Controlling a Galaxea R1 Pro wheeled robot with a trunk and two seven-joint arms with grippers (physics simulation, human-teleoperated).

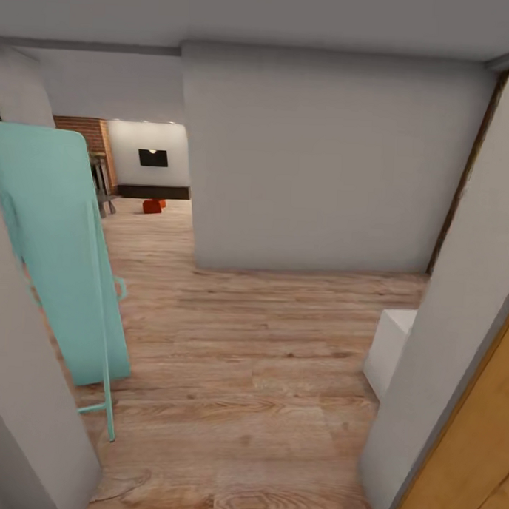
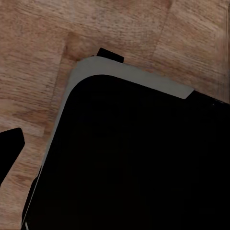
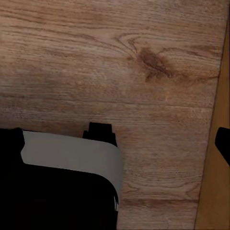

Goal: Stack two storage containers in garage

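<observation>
Head view looks down a hallway with pale wood-plank floor (image 1: 265, 359), white wall block (image 1: 325, 161) straight ahead, passage open along its left side. Far end of that passage: living room (image 1: 144, 164) with brick fireplace (image 1: 86, 132), black wall TV (image 1: 153, 158), low dark-brown cabinet (image 1: 153, 191). Two storage containers (image 1: 153, 206) on the plank floor in front of the cabinet, orange-red, tiny at this range, touching or overlapping; cannot tell which. Dark chair or stool legs (image 1: 102, 192) left of them, near the fireplace. Near left: mint-green folded board on thin legs (image 1: 62, 261) standing free on the floor. Near right: low white box (image 1: 389, 349) on the floor beside a white wall edge, wooden door panel (image 1: 468, 456) at the frame corner. Left wrist view: black robot base with grey rounded rim (image 2: 134, 76) over plank floor, dark fingertip (image 2: 12, 143) at the edge; pincer opening cannot be told. Right wrist view: same grey-rimmed black base corner (image 3: 72, 153), plank floor, wooden panel edge, dark fingertip (image 3: 223, 143) at the frame edge; opening likewise cannot be told.
</observation>
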